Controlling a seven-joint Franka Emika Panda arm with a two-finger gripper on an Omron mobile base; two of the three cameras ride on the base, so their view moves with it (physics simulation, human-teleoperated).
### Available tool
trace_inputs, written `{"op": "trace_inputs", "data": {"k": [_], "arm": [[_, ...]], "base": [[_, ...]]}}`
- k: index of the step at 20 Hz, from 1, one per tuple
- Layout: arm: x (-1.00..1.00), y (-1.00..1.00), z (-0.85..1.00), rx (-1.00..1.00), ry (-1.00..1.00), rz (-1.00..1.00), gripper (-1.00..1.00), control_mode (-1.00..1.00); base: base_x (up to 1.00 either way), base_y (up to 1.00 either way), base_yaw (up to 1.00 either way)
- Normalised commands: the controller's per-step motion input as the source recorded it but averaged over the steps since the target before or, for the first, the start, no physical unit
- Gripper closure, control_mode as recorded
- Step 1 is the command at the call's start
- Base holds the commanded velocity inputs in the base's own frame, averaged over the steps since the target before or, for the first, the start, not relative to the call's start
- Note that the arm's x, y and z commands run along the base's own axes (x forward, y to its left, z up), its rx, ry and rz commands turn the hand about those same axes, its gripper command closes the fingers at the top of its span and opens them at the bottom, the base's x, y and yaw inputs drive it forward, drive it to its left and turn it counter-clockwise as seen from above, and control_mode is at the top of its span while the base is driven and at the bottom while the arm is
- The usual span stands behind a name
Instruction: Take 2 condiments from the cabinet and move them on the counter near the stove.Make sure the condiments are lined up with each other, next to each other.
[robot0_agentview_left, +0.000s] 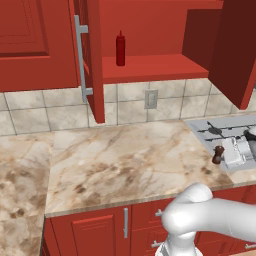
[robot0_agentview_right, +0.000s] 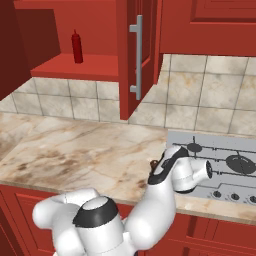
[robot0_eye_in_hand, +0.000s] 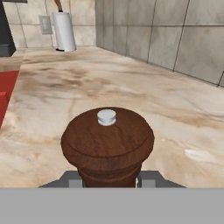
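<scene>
Two condiments sit well apart: the red squeeze bottle stands upright on the cabinet's red shelf, up and left of the stove. Just left of the stove, a little above the counter, the gripper is clamped on the brown shaker.

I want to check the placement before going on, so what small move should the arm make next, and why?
Probably lower the brown shaker the last bit and open the gripper. The jaws are shut on it beside the stove, above the counter, while the red bottle waits in the cabinet.
</scene>
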Motion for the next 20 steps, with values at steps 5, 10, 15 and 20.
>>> {"op": "trace_inputs", "data": {"k": [5, 10, 15, 20], "arm": [[0.0, -0.08, -0.35, -0.03, 0.0, 0.0, 1.0, -1.0], [0.0, -0.04, -0.31, -0.02, 0.0, 0.0, 1.0, -1.0], [0.06, -0.03, -0.25, 0.0, 0.0, 0.0, 1.0, -1.0], [0.04, 0.0, -0.2, 0.0, 0.0, 0.01, 1.0, -1.0]], "base": [[0.0, 0.0, 0.0], [0.0, 0.0, 0.0], [0.0, 0.0, 0.0], [0.0, 0.0, 0.0]]}}
